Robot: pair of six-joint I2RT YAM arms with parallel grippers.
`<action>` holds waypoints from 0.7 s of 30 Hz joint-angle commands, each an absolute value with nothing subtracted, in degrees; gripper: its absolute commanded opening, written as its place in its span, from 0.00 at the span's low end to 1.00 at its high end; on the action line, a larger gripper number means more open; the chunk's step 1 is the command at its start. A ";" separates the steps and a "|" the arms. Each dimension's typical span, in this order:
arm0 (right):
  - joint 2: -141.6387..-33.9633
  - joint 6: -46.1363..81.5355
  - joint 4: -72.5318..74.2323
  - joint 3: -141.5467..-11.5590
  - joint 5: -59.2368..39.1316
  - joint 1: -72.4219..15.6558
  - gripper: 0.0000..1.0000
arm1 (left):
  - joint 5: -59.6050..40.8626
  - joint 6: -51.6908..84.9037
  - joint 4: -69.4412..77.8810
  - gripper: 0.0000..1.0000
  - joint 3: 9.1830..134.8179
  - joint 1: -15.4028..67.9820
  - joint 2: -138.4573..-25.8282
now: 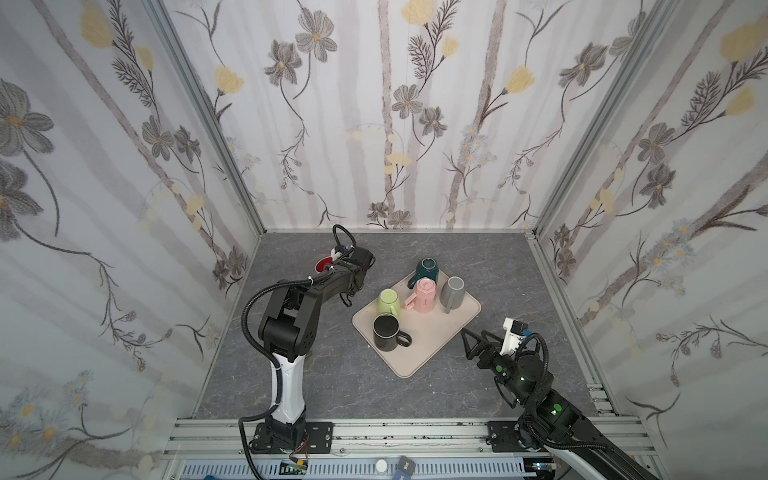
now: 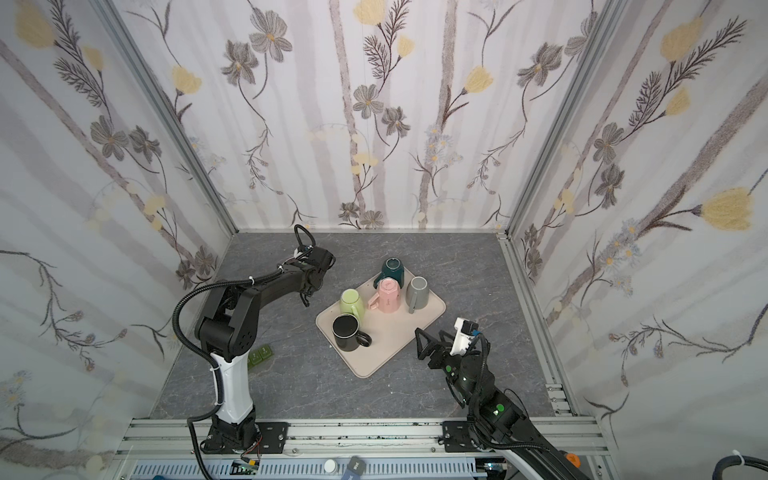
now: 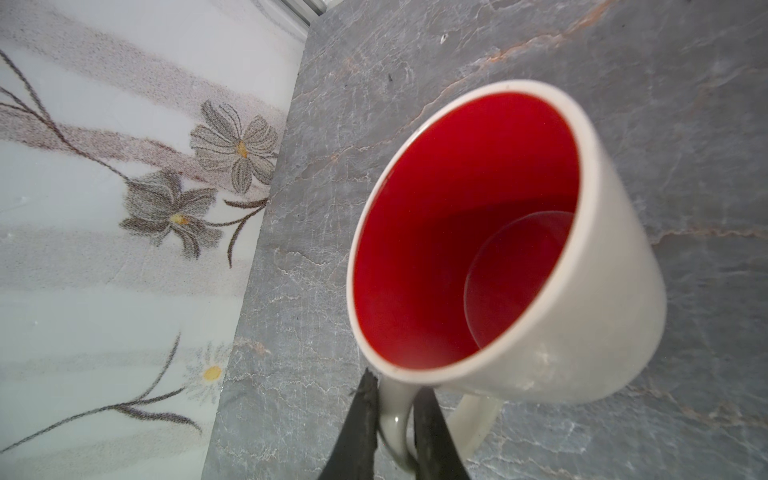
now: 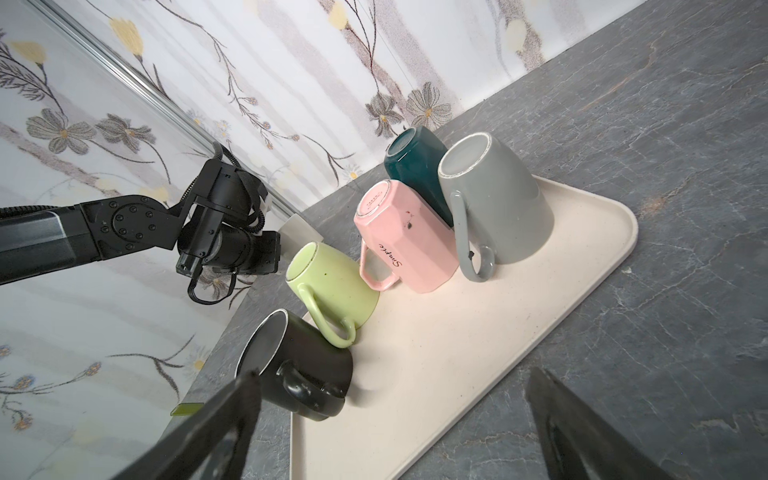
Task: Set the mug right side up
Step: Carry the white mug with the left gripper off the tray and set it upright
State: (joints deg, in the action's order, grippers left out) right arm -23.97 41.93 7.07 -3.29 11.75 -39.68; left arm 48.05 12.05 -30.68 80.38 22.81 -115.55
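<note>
The mug [image 3: 540,291], white outside and red inside, stands mouth up on the grey table near the back left wall. In a top view only a sliver of its red inside [image 1: 323,264] shows beside the left wrist. My left gripper [image 3: 395,383] has its two black fingers pressed on either side of the mug's handle [image 3: 395,419]. My right gripper [image 1: 473,334] [image 4: 392,374] hangs open and empty over the table, just off the tray's near right edge.
A beige tray [image 1: 436,345] in the middle carries a black mug [image 1: 386,332] mouth up and, upside down, green [image 1: 389,302], pink [image 1: 424,295], teal [image 1: 428,270] and grey [image 1: 454,293] mugs. Small green pieces [image 2: 259,355] lie by the left arm. Walls enclose three sides.
</note>
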 commanded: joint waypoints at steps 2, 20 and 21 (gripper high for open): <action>-25.40 40.74 7.70 -3.27 11.75 -39.38 1.00 | 51.01 13.48 -31.15 0.66 81.21 23.45 -115.88; -27.22 38.11 7.54 -4.03 8.19 -38.43 1.00 | 56.01 15.75 -34.19 1.00 79.06 30.59 -108.83; -27.29 37.97 7.11 -4.19 7.70 -38.41 1.00 | 55.48 14.84 -33.97 1.00 78.50 31.65 -107.71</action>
State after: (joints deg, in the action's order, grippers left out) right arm -27.29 39.33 7.16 -3.53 9.34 -38.50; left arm 52.40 15.79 -34.89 79.79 29.69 -110.19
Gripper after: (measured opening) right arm 0.995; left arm 0.997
